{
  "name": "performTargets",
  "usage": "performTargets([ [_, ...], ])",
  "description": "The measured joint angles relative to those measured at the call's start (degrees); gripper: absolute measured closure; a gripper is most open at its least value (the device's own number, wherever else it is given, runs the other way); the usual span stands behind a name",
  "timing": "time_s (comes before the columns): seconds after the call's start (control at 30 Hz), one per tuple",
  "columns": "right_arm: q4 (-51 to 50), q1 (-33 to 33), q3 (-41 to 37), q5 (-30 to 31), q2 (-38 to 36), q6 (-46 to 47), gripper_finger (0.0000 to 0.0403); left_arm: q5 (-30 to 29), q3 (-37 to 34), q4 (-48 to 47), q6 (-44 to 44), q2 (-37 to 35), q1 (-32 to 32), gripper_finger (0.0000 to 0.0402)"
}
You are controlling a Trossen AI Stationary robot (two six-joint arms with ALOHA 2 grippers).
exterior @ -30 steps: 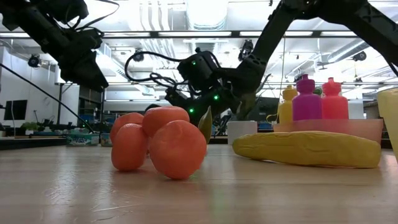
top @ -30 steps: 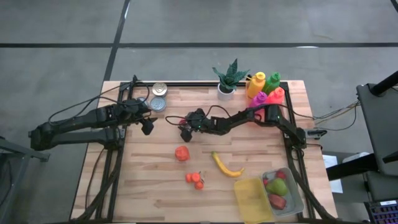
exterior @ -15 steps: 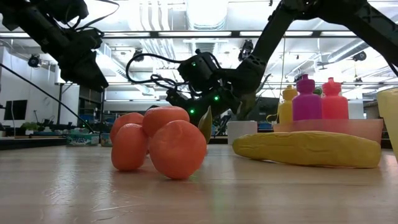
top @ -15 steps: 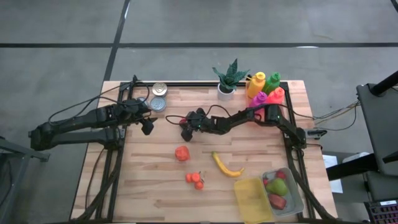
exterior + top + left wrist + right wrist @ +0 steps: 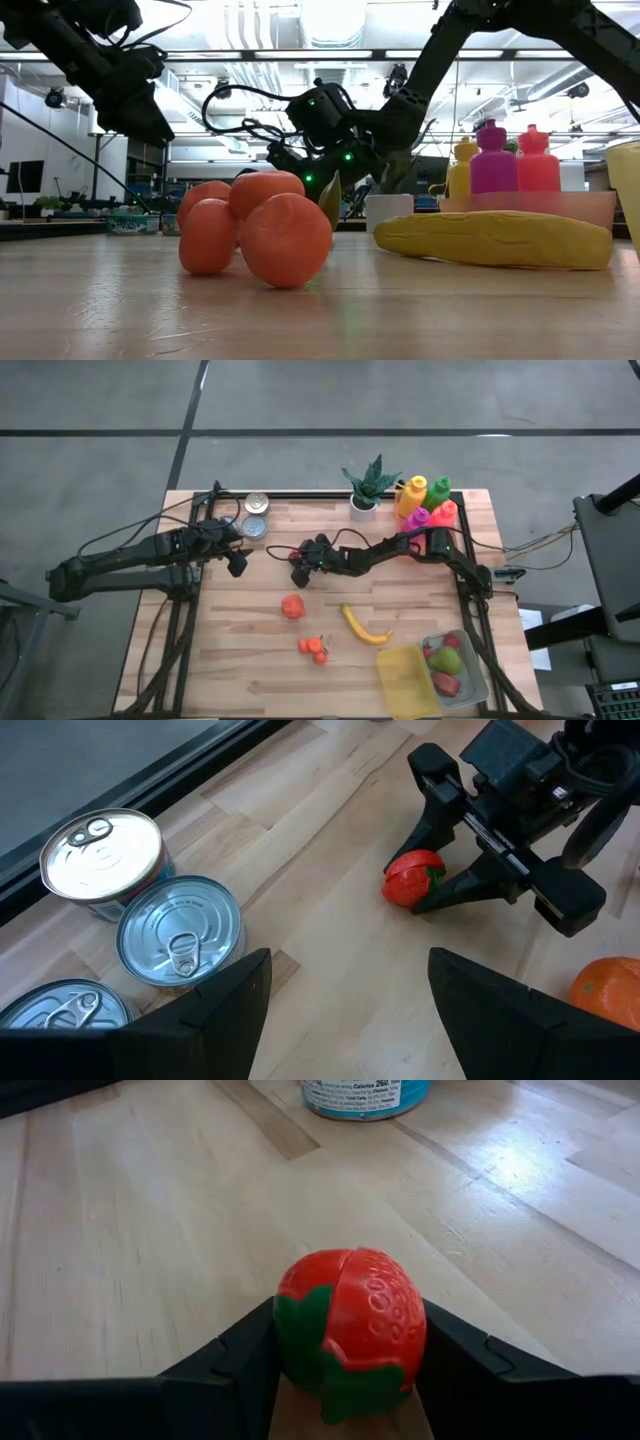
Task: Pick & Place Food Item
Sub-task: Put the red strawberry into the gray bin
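At the table's middle far side, the right gripper (image 5: pixel 298 573) has just clamped its fingers (image 5: pixel 236 1360) on the toy strawberry (image 5: pixel 350 1330), so lifting seems next, while the left gripper (image 5: pixel 238 563) waits half open near the cans (image 5: pixel 180 932).

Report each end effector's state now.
Left end effector: open, holding nothing, near the cans.
Right end effector: fingers against both sides of the strawberry, gripping it on the table.
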Motion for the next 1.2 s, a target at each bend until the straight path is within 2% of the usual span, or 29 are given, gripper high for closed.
performTargets([
  [0.23,-0.2,0.0,0.0,0.0,-1.1,-0.4,0.0224,0.0,0.0,0.0,0.0,0.0,0.0,0.0126],
  [0.47,-5.0,0.0,-0.1,-0.3,-7.1,-3.9,0.0224,0.0,0.0,0.0,0.0,0.0,0.0,0.0126],
  [0.7,-17.4,0.0,-0.2,-4.3,-18.0,-8.4,0.0224,0.0,0.0,0.0,0.0,0.0,0.0,0.0126],
  [0.87,-29.4,0.2,-0.2,-5.0,-27.3,-10.1,0.0224,0.0,0.0,0.0,0.0,0.0,0.0,0.0126],
  [1.2,-50.7,1.2,-0.2,-15.7,-43.8,-5.5,0.0224,0.0,0.0,0.0,0.0,0.0,0.0,0.0126],
])
